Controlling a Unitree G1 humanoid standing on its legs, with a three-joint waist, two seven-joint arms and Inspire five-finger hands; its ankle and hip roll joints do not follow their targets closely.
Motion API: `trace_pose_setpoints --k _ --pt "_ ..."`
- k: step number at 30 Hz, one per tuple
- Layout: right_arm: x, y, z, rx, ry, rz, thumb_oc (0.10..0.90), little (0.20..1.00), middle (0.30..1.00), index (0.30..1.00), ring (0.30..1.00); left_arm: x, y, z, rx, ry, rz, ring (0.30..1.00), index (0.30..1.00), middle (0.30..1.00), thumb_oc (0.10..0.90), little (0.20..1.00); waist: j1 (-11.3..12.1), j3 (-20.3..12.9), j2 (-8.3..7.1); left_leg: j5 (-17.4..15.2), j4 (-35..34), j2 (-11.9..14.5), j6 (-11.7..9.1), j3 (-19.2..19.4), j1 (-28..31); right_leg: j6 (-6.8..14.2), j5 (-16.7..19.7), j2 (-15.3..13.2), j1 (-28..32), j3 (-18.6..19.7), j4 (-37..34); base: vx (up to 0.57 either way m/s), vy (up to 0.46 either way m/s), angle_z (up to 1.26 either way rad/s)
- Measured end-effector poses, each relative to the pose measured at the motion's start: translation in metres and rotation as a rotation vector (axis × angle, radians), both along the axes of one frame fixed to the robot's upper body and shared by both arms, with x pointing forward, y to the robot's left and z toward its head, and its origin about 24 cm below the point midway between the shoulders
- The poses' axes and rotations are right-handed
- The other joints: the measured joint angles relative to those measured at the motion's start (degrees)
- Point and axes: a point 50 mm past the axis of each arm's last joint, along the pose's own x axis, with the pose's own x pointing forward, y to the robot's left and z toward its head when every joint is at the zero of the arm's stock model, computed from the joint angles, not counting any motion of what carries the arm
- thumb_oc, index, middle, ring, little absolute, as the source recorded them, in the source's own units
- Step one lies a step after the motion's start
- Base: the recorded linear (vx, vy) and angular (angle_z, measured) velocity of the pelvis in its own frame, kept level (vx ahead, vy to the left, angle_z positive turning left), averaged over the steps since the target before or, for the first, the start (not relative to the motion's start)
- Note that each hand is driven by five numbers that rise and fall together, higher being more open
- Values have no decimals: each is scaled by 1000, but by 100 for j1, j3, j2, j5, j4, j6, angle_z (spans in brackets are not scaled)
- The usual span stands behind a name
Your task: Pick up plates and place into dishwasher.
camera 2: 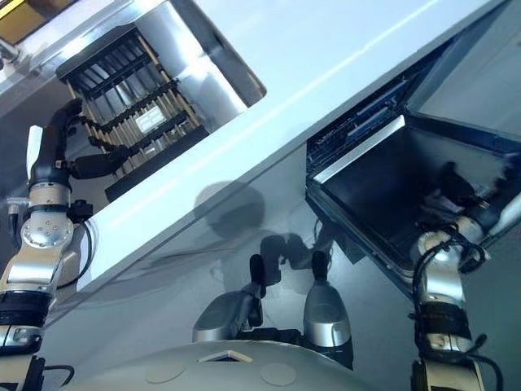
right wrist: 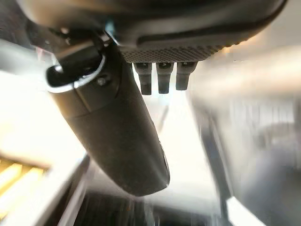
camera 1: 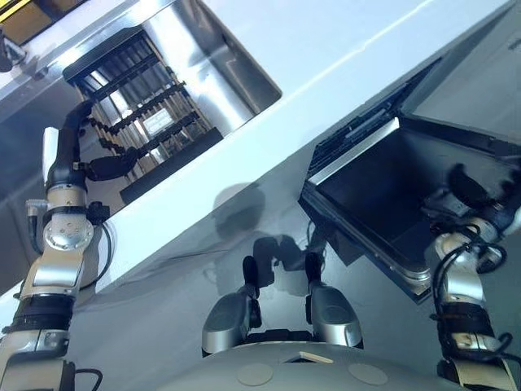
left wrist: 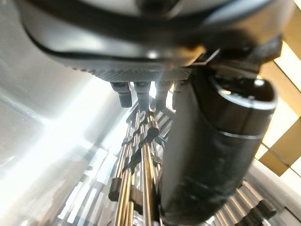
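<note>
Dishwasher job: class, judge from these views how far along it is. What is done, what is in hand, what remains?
Done: the dishwasher stands open, its dark inside bare where it shows. In hand: the left hand reaches open into the dish rack in the steel sink; the right hand hangs open by the dishwasher, holding nothing. Left: grasping a plate and loading it, so seemingly the whole job.

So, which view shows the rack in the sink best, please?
The left eye view: most of the rack lies in the sink, the left hand at it. The right eye view matches; the left wrist view shows close-up bars.
</note>
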Motion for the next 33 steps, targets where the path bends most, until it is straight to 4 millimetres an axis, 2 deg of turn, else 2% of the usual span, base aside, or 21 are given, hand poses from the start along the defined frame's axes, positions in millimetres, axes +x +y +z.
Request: trace_pose_setpoints --k 2,4,7,9,12,18,21,23,26,29,33 --pt "-16 -18 -14 66 1 -109 800 900 900 900 900 0 1 -2 -3 8 9 900 900 900 800 900 -26 0 -1 -23 -2 2 8 101 48 14 -10 -2 -6 83 30 -51 -37 -17" --pt "-27 -27 -35 183 7 -153 800 900 900 900 900 0 2 -1 -11 8 13 900 900 900 800 900 -72 -2 -3 -28 -2 -1 8 111 43 19 -13 -7 -24 95 29 -53 -83 -8" --pt "-39 -29 -65 369 34 -158 800 900 900 900 900 2 2 -2 -49 7 15 900 900 900 800 900 -122 -4 1 -26 -1 3 7 112 41 19 -12 -2 -36 107 35 -55 -114 -2" --pt "-45 -29 -75 419 55 -168 800 900 900 900 900 5 2 -2 -73 2 15 900 900 900 800 900 -127 -12 13 -20 0 3 8 120 22 9 -2 -2 -66 114 45 -71 -103 -2" --pt "-41 -28 -76 440 48 -155 800 900 900 900 900 12 6 2 -89 6 16 900 900 900 800 900 -144 -18 24 3 2 5 15 151 -66 -1 8 -4 -193 137 106 -87 -85 -4" --pt "-9 -16 -74 592 -83 78 800 900 900 900 900 23 6 9 -120 -11 8 900 900 900 800 900 -133 7 70 56 5 -2 17 176 -266 -3 38 -8 -439 179 165 -122 -87 -3" --pt "-11 -26 -74 730 -292 139 800 900 900 900 900 31 6 23 -134 -93 2 900 900 900 800 900 -57 200 153 94 175 0 -2 157 -561 -12 24 -20 -752 107 409 -182 -112 3" --pt "-14 -36 -71 814 -481 245 800 900 900 900 900 39 14 42 -122 -164 18 900 900 900 800 900 -61 480 173 64 428 14 -6 143 -799 -24 19 -30 -954 35 601 -141 -80 1" --pt "-12 -35 -70 895 -697 363 800 900 900 900 900 44 24 59 -98 -195 46 900 900 900 800 900 -106 678 190 24 615 51 -58 127 -1028 -44 -56 -21 -1240 -9 911 -110 -53 -2" --pt "-6 -30 -67 937 -823 459 800 900 900 900 900 47 35 76 -72 -224 81 900 900 900 800 900 -100 681 194 22 928 88 -85 94 -1509 -149 -126 -62 -1789 -154 1365 -81 2 -6" --pt "6 -22 -54 940 -891 575 800 900 900 900 900 46 46 90 -50 -248 125 900 900 900 800 900 -72 691 196 6 1149 90 -89 -7 -1923 -184 -151 -90 -2273 -211 1735 -19 29 -15"
